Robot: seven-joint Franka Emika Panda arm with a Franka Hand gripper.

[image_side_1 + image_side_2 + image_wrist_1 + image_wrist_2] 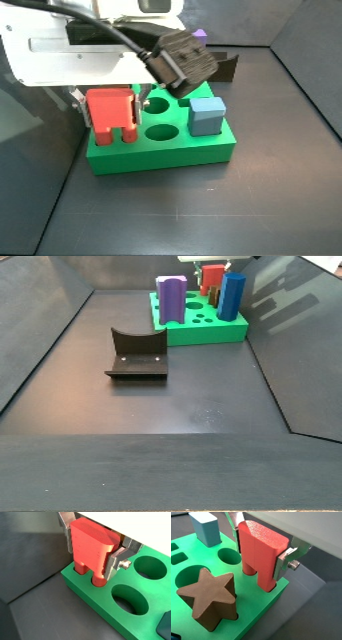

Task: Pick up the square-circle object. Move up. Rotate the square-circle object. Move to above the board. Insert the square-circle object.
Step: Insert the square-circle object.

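The gripper [89, 554] is shut on the red-orange square-circle object [90, 547], with a silver finger [111, 566] flat on each side. The object stands upright at a corner of the green board [100, 604]. Its two legs reach down into holes in the board's top. It shows the same way in a wrist view [261, 549], with the gripper [261, 553] around it. In a side view the object [111, 115] is at the board's [167, 150] near left corner under the gripper [114, 95]. In a side view it [211, 278] stands at the board's [201, 328] far side.
A brown star-shaped piece [208, 599] and a blue pillar [206, 529] stand in the board. A tall purple block [171, 301] stands at the board's other end. A dark brown curved holder [138, 354] sits on the dark floor. Two round holes [130, 598] are open beside the object.
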